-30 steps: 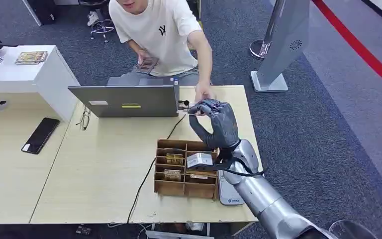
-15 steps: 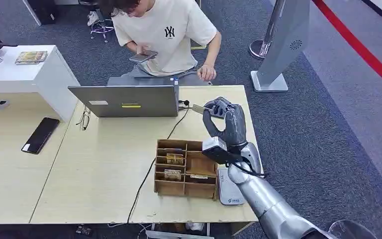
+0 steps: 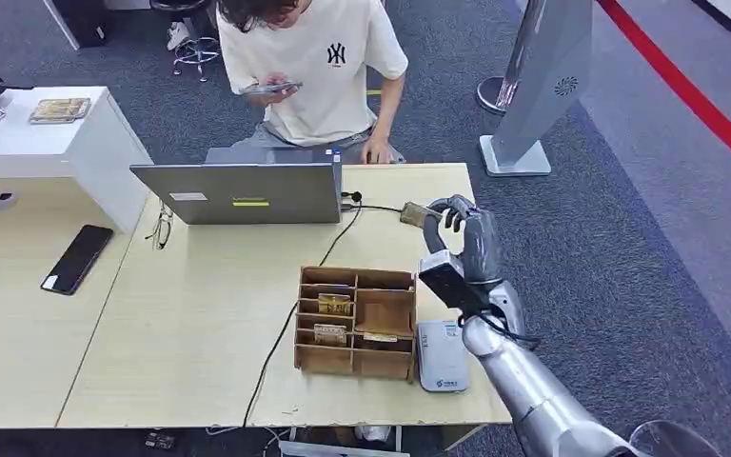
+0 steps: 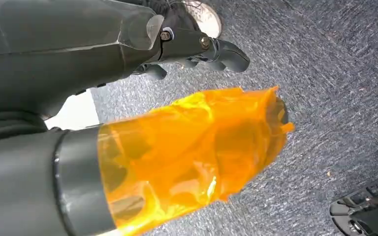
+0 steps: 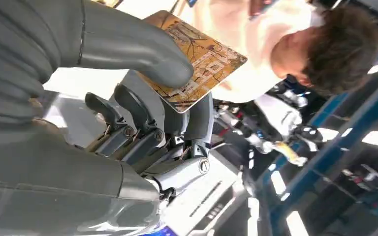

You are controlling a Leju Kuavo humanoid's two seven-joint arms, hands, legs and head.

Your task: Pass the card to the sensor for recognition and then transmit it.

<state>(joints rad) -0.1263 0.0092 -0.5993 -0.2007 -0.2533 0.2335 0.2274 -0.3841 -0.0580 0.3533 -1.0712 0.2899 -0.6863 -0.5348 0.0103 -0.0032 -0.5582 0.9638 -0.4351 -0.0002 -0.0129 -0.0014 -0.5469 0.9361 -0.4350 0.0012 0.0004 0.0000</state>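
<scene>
My right hand (image 3: 464, 246) is raised over the table's right side, above and beyond the white card reader (image 3: 441, 357). It pinches a brown patterned card (image 3: 416, 213) between thumb and fingers. The right wrist view shows the thumb pressed on the card (image 5: 202, 59), with the fingers (image 5: 128, 110) curled beneath it. My left hand (image 4: 128, 44) hangs over grey carpet with its dark fingers (image 4: 221, 49) apart and nothing in them.
A wooden divided box (image 3: 355, 319) with several cards stands left of the reader. Behind it are a laptop (image 3: 243, 193) and a cable. A person (image 3: 314, 67) sits at the far edge looking at a phone. A black phone (image 3: 78, 258) lies on the left table.
My right hand has swung right with the card and turned, now standing beyond the reader. The person has drawn an arm back from the table and now holds a phone up.
</scene>
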